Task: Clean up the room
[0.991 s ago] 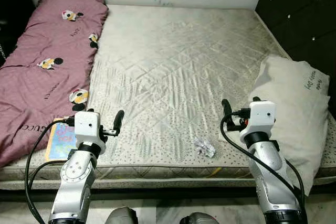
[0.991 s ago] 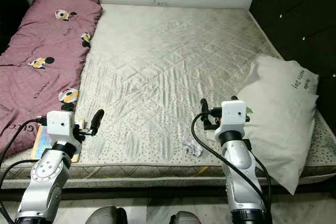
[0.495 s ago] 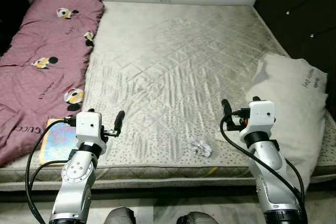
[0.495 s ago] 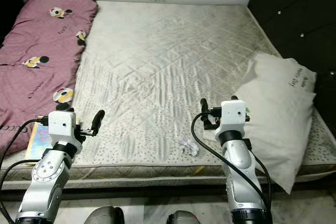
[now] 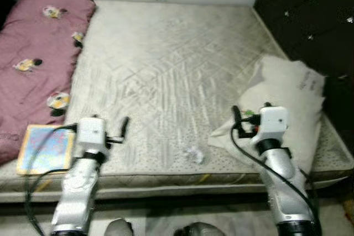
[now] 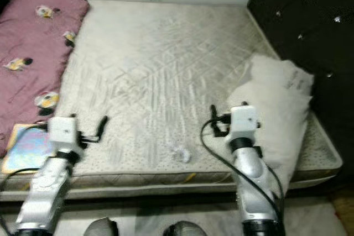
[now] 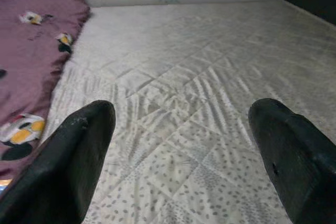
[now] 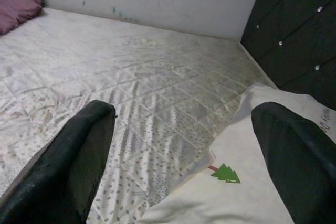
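Bare quilted mattress [image 5: 166, 64] running from the white wall down to the near edge, views a bit blurry. Along the left edge, a pink duvet [image 5: 33, 53] with little cartoon prints, bunched up from the far left corner most of the way down. Right below it at the near left corner, a colourful flat book [image 5: 45, 148] lying face up, touching the duvet's lower end. Just beside that, left gripper [image 5: 110, 135] hovering over the near edge, fingers [image 7: 79, 166] spread wide with nothing between them. Further along the near edge, roughly in the middle, a small crumpled paper wad [image 5: 193, 155] sitting on the mattress, apart from both grippers. Then the right gripper [image 5: 250, 119], likewise spread apart and holding nothing, parked right over the near corner of a big white pillow [image 5: 290, 98] with a little green tree tag [image 8: 226, 173]. Pillow slumped along the right edge against a dark tufted headboard panel [image 5: 310, 15].
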Controlling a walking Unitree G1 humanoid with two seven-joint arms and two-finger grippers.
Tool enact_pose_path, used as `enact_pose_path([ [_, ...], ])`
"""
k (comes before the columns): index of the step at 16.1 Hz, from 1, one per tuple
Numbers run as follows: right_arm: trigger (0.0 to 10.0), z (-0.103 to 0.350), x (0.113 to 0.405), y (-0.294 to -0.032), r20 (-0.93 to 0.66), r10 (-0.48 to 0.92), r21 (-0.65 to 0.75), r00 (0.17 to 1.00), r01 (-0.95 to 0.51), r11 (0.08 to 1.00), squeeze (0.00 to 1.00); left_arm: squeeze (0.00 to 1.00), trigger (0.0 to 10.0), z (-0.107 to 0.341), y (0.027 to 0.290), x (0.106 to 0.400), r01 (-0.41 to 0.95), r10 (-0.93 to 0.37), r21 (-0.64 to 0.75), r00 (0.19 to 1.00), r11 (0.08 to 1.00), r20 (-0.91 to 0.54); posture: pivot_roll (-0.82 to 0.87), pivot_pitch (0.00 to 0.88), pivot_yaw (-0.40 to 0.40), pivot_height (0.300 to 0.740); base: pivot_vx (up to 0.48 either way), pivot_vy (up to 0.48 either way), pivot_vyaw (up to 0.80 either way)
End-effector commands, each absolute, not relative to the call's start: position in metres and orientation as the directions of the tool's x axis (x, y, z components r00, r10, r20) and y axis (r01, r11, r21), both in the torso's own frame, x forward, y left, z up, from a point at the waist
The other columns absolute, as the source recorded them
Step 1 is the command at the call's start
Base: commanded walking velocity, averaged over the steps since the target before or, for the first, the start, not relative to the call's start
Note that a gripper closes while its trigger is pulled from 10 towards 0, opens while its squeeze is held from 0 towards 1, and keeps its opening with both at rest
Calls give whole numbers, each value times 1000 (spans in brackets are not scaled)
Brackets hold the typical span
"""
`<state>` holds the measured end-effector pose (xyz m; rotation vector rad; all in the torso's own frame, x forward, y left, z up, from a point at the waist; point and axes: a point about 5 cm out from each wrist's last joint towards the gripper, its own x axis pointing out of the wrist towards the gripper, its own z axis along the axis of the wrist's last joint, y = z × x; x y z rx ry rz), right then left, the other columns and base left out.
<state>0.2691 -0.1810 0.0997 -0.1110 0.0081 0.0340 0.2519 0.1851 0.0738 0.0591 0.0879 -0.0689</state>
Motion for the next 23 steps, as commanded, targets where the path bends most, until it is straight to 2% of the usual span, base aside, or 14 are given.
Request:
enact_pose_path([
  [1,10000,99,267,-190,-21,12,-123,1000,-15,992,0,0,10000,75,179,252,84,-80,47,994,995,-81,-27,59,-68,740,0,0,0],
  [3,10000,99,267,-189,-24,24,-158,999,-27,987,0,0,10000,75,180,252,77,-74,39,994,996,-79,-28,60,-67,740,0,0,0],
  [6,10000,100,266,-187,-15,32,-144,999,-34,989,0,0,10000,75,180,253,76,-73,37,995,996,-75,-28,61,-66,740,0,0,663],
  [18,10000,98,265,-187,-20,36,-104,999,-38,994,0,0,10000,76,180,255,76,-73,39,995,996,-74,-29,61,-65,740,0,0,0],
  [23,10000,98,265,-185,-23,48,-96,999,-50,994,0,0,10000,75,180,255,77,-73,42,995,996,-75,-29,61,-65,699,0,0,0],
])
